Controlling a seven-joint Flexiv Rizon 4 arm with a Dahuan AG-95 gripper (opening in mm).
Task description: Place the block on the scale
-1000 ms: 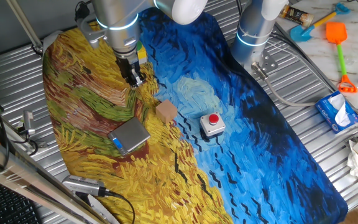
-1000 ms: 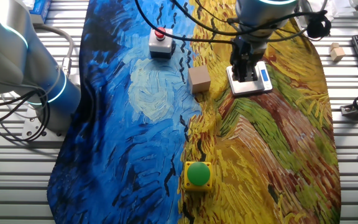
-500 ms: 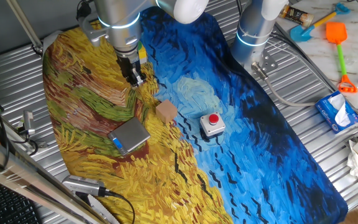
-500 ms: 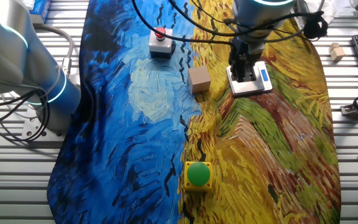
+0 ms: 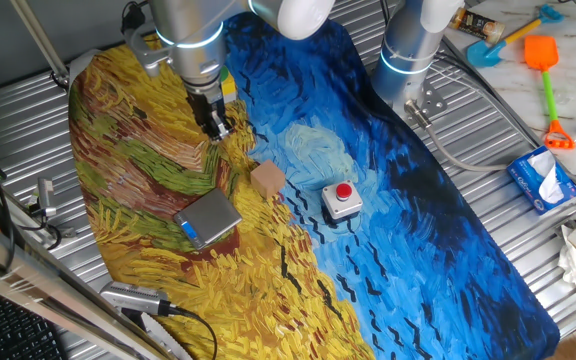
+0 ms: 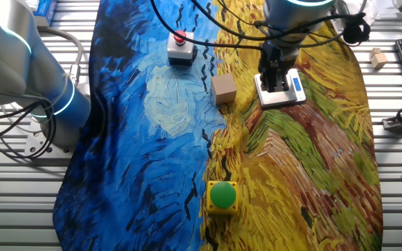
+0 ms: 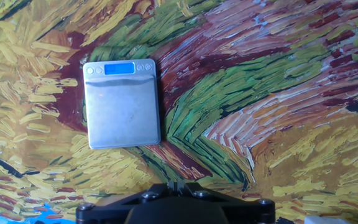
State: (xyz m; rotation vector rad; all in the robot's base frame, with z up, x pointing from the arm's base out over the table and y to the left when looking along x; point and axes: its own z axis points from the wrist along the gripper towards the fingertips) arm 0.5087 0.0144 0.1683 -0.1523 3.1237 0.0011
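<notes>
The block (image 5: 266,178) is a small tan wooden cube resting on the painted cloth; it also shows in the other fixed view (image 6: 223,88). The scale (image 5: 208,218) lies flat on the cloth in front of the block, with its blue strip at one edge. In the hand view the scale (image 7: 122,102) is seen from above, bare on top. My gripper (image 5: 216,128) hangs above the cloth, behind the block and the scale, fingers pressed together and holding nothing. In the other fixed view my gripper (image 6: 274,84) overlaps the scale (image 6: 288,94). The block is out of the hand view.
A grey box with a red button (image 5: 341,200) stands right of the block. A yellow box with a green button (image 6: 222,195) sits near the cloth's other end. A second arm's base (image 5: 408,50) stands at the cloth's edge. A tissue box (image 5: 543,180) lies off the cloth.
</notes>
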